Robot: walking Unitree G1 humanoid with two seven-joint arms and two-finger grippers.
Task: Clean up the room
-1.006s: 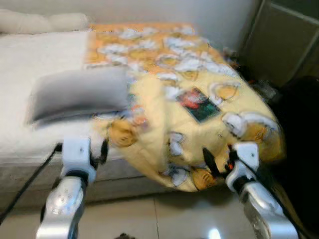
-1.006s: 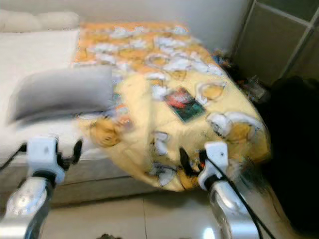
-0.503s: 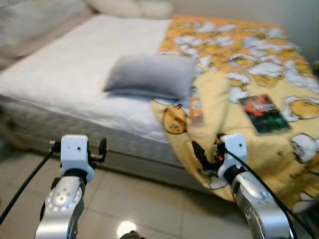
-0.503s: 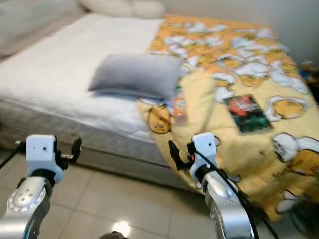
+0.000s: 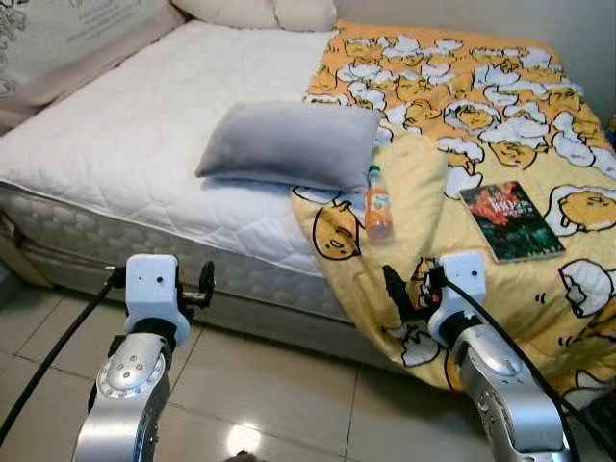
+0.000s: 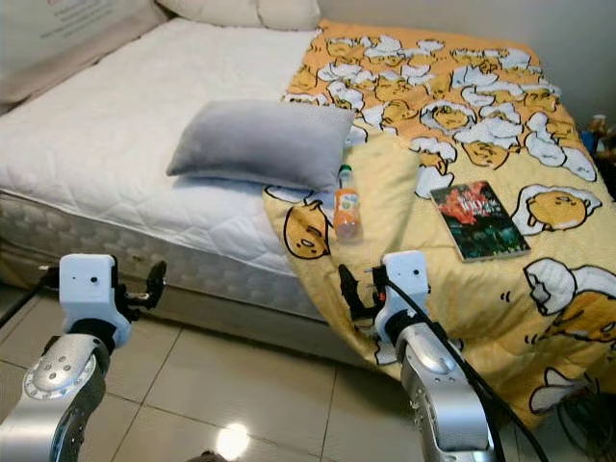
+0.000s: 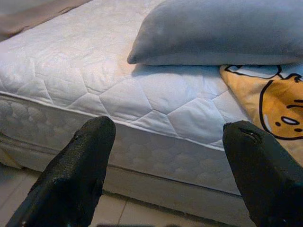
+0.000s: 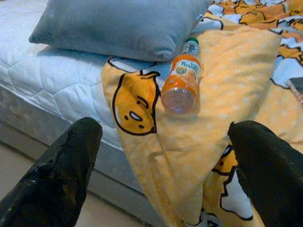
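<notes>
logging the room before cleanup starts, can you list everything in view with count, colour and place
bed: one, white quilted mattress, filling the scene ahead
blanket: one, yellow and orange with a cartoon egg print, over the bed's right side, hanging off the near edge
grey pillow: one, mid-bed, its right end on the blanket
cream pillows: two, at the head of the bed
bottle: one, orange with a green cap, lying on the blanket right of the grey pillow
book: one, dark cover with red, flat on the blanket right of the bottle
floor: pale glossy tiles, before the bed
left gripper: open, low before the mattress edge
right gripper: open, before the hanging blanket, facing the bottle
</notes>
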